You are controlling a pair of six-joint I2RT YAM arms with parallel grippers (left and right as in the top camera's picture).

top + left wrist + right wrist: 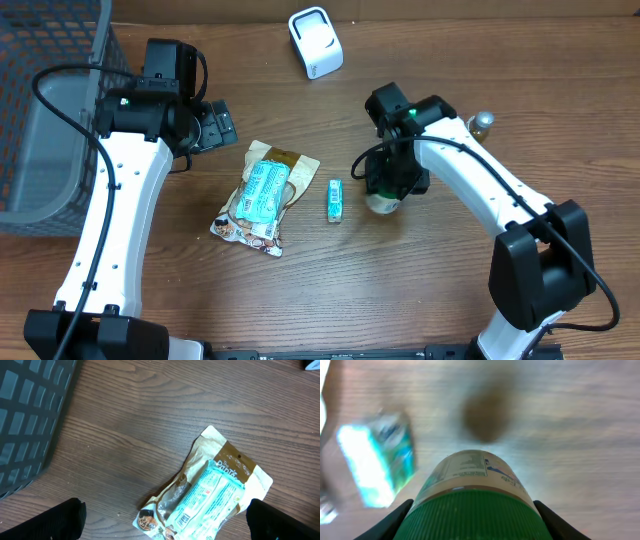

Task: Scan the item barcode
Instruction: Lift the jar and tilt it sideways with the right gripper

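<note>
Ribbed green cap (470,515), round jar (470,472) between right fingers (385,522); crinkled foil pouch (210,500).

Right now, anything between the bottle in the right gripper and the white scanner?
Nothing visible: bare table between bottle and scanner. The small packet and snack bag lie to the bottle's left, off that line.

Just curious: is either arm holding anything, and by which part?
Right end effector grips the bottle by its green cap; left end effector holds nothing.
</note>
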